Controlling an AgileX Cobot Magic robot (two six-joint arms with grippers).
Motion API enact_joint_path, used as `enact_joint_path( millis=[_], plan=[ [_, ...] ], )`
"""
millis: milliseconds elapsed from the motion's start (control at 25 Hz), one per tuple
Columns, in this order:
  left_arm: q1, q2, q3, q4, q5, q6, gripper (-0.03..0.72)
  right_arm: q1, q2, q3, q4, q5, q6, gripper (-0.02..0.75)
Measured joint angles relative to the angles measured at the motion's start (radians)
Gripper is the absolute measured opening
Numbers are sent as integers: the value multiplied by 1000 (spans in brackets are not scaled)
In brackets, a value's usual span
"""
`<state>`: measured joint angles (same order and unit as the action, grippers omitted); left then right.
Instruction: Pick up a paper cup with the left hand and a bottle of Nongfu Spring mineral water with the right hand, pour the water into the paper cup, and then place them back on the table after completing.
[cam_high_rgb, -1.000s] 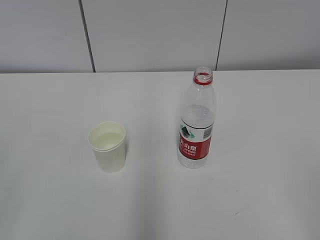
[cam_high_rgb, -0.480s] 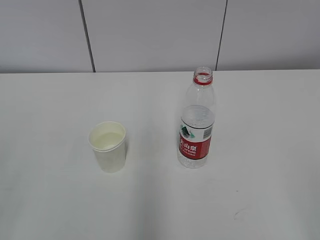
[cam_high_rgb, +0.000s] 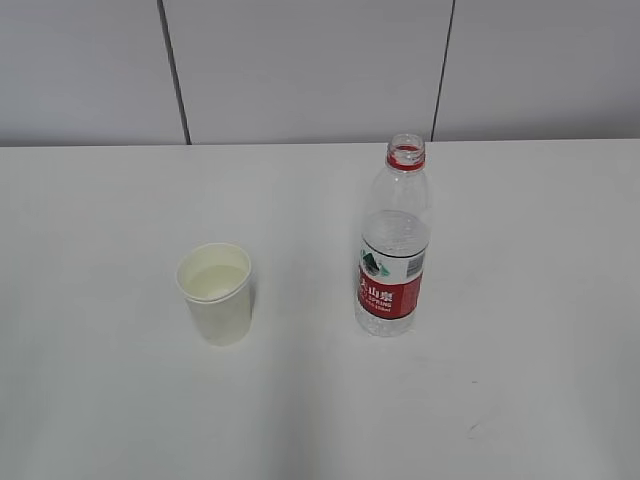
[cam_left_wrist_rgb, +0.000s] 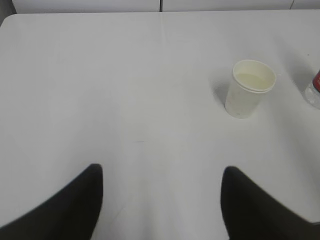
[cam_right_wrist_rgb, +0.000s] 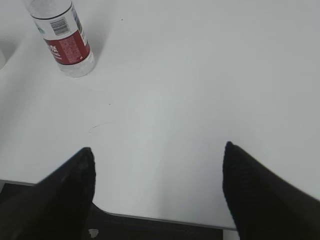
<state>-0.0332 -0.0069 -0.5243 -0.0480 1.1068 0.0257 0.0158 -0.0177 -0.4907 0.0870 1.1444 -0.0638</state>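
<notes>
Standing upright left of the bottle (cam_high_rgb: 394, 240) and well apart from it, the paper cup (cam_high_rgb: 216, 292) holds some water (cam_high_rgb: 217, 281); thin-walled and easily crushed, it wants a gentle hold at mid-height. That uncapped bottle, partly filled, looks light, slick and squeezable; grasp its labelled waist. Left hand (cam_left_wrist_rgb: 160, 200) and right hand (cam_right_wrist_rgb: 157, 190) hang empty, fingers spread wide, above the table (cam_high_rgb: 100, 400).

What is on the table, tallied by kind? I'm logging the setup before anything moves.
Paper cup: 1, upright, liquid inside
Water bottle: 1, upright, uncapped, red label
Left claw: 1, open, apart from the cup
Right claw: 1, open, apart from the bottle
Total: 2 items on the table, plus 2 claws
</notes>
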Motion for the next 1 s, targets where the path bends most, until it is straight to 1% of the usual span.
enact_joint_path(
  millis=[1000],
  plan=[
    [0, 0, 0, 1, 0, 0, 461, 0, 0, 0, 0, 0, 2, 587]
  ],
)
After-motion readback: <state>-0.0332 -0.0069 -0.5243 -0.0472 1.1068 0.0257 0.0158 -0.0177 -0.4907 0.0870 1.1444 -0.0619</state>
